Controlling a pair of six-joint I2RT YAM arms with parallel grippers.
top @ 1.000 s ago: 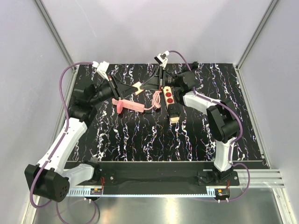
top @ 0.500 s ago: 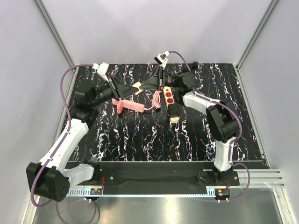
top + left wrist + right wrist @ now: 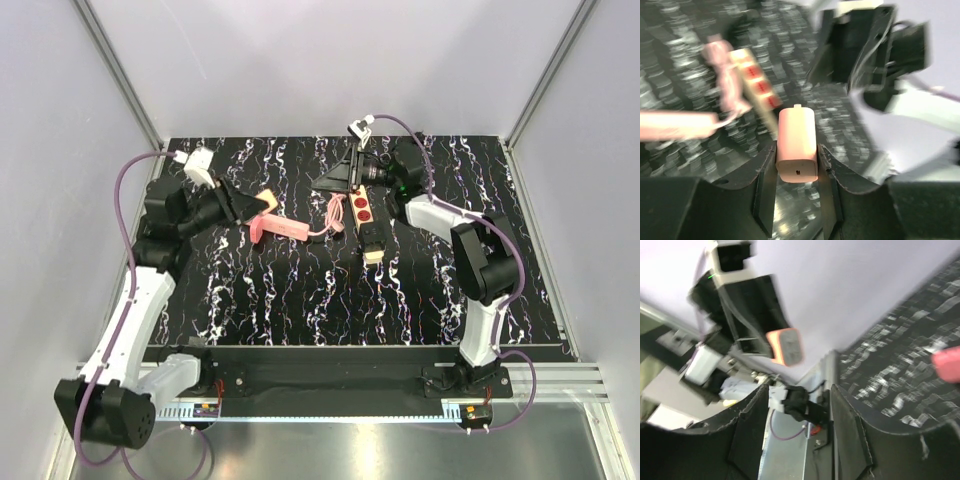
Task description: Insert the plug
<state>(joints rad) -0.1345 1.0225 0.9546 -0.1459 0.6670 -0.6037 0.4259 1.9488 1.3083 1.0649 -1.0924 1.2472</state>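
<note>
The arms have parted, the right gripper [image 3: 799,391] now open and empty (handoff done, I'd say), the left gripper [image 3: 796,152] clamped on the plug [image 3: 797,142], the power strip [image 3: 366,222] not yet reached.

- This looks like a robotics lab test cell.
- Plain pale walls [image 3: 330,60] close it in, joined by aluminium profiles [image 3: 118,72] in the upper corners.
- At the bottom, a left arm [image 3: 140,300] and a right arm [image 3: 487,270] are bolted on a black base plate [image 3: 330,376].
- Purple cables [image 3: 121,200] run along them.
- A black marbled mat [image 3: 300,290] covers the table.
</note>
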